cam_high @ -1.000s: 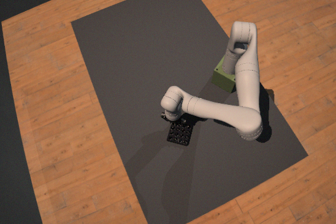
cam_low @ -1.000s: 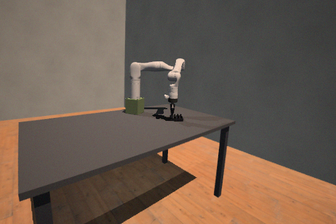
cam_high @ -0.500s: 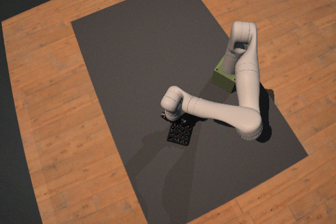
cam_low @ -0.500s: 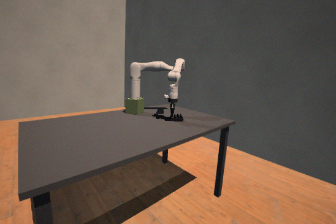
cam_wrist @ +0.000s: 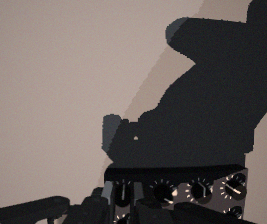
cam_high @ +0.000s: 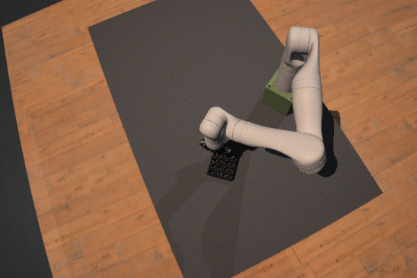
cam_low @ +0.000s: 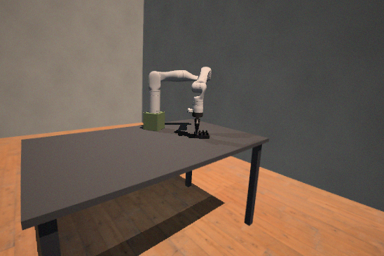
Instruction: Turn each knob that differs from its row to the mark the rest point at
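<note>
The black knob box (cam_high: 219,177) (cam_low: 203,137) (cam_wrist: 214,202) stands on the table, partly under the arm. My gripper (cam_low: 196,133) (cam_wrist: 123,195) points down, its fingers closed on both sides of a corner knob (cam_wrist: 123,196). That knob's white line runs up and down in the wrist view. In the same row, the second knob (cam_wrist: 163,192) has its line toward the lower right; the third knob (cam_wrist: 200,190) has a near-vertical line; the fourth knob (cam_wrist: 234,186) has its line toward the lower right. Names are unreadable; most other rows are hidden in the wrist view.
The grey table (cam_high: 163,71) (cam_low: 115,160) carries the green arm base (cam_high: 276,100) (cam_low: 153,121). The arm (cam_high: 266,137) (cam_low: 176,75) reaches over the table to the box. Its dark shadow falls beside the box in the wrist view.
</note>
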Available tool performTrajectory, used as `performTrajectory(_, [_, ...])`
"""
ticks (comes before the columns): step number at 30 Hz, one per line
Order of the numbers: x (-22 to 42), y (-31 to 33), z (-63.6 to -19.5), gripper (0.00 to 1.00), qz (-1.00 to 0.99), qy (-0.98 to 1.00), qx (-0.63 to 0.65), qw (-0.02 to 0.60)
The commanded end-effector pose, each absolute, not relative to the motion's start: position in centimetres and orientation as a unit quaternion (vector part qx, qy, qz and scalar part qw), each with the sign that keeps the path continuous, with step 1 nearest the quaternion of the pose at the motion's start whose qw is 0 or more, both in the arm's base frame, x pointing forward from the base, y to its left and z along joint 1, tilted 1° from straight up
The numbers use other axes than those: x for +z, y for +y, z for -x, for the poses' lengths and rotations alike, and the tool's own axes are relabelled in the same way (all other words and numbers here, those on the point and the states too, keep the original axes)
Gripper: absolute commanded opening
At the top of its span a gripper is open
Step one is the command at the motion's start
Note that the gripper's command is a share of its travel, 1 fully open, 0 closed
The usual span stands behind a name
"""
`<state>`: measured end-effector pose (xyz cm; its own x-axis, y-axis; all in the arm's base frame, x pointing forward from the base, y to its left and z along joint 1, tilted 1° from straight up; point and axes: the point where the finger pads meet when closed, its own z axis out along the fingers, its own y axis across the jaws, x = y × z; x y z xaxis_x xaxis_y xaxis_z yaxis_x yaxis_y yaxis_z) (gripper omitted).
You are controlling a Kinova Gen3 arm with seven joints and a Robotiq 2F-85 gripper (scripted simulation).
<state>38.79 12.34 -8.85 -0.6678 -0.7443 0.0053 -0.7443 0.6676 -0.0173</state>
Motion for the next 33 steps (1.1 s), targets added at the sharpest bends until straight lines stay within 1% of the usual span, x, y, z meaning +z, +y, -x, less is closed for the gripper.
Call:
performTrajectory(1, [-8.8,12.4,-38.8,0.08,0.408,0.913,-0.009,0.002])
performTrajectory(2, [-8.8,12.4,-38.8,0.19,0.408,0.913,-0.009,0.002])
performTrajectory(24, [-8.7,12.4,-38.8,0.19,0.408,0.913,-0.009,0.002])
performTrajectory(33, [-7.5,12.4,-38.8,0.19,0.408,0.913,-0.009,0.002])
